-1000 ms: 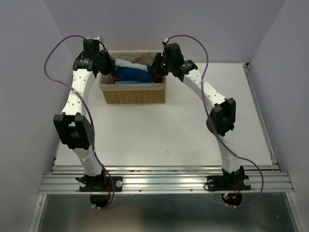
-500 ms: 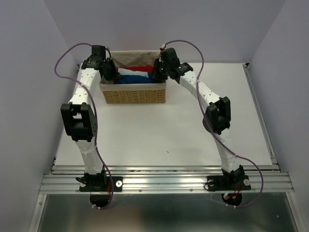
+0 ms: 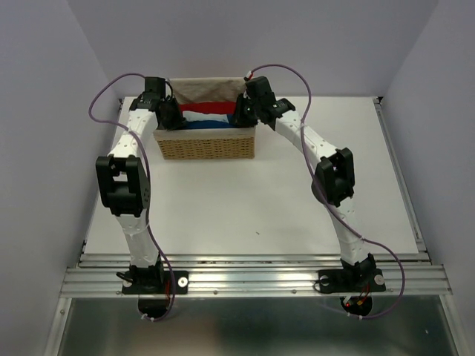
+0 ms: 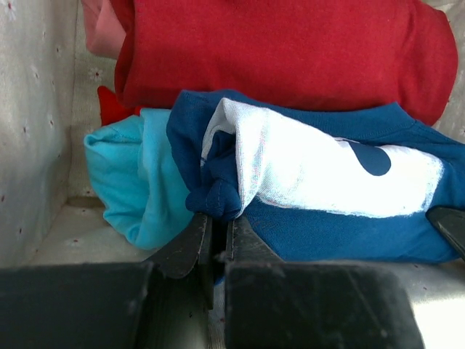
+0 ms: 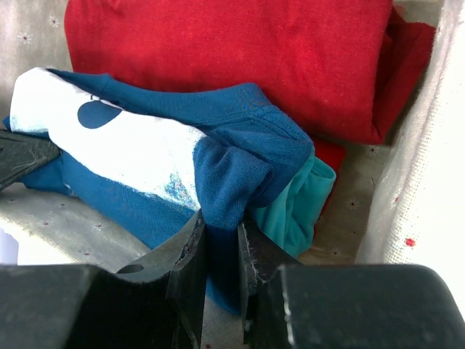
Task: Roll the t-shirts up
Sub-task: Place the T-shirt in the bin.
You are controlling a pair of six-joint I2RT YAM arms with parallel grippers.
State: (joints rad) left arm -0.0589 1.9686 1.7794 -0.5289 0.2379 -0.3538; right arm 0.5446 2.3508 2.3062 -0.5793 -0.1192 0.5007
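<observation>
Blue t-shirt, 2 ends pinched in left hand, right hand

We identify the left arm and the right arm as chains of white moulded shell segments joined by blocky black joint housings. Black base plates are bolted onto the slotted aluminium rail. Far from that rail, a thin purple cable loops off each arm. The left gripper and the right gripper carry matte black tapered fingers.
</observation>
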